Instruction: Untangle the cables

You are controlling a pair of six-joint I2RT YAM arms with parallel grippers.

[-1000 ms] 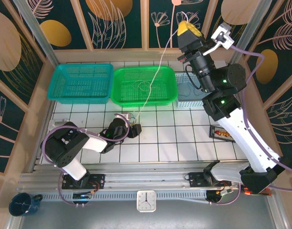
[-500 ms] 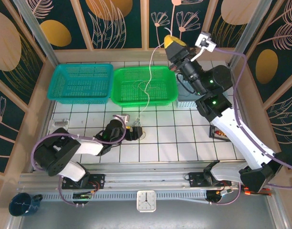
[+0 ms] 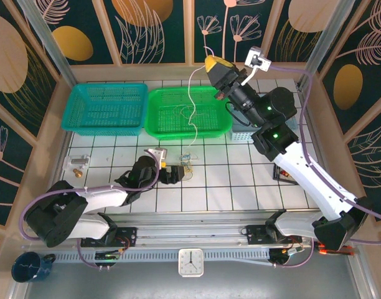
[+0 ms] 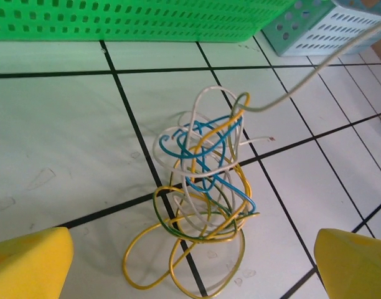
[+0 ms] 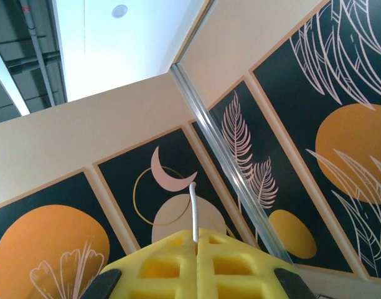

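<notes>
A tangle of thin cables [image 4: 203, 199], cream-white, yellow and blue, lies on the white tiles [image 3: 188, 164] in front of the green basket. My left gripper [image 3: 177, 172] sits low just left of it, open, with its yellow fingertips [image 4: 28, 261] wide apart on either side of the tangle and touching nothing. One white cable [image 3: 190, 93] rises out of the tangle over the green basket to my right gripper [image 3: 210, 61], held high near the back wall. That gripper [image 5: 196, 240] is shut on the white cable [image 5: 193, 208], whose end sticks out above the pads.
A green basket [image 3: 159, 121] and a teal basket [image 3: 105, 107] stand at the back, a pale perforated basket [image 3: 243, 129] to their right. Small metal parts [image 3: 78, 163] lie at the left, and a dark flat item [image 3: 284, 173] sits by the right arm.
My left gripper has opened and let the tangle drop onto the tiles. The right gripper has swung left along the back wall with the white cable in it.
</notes>
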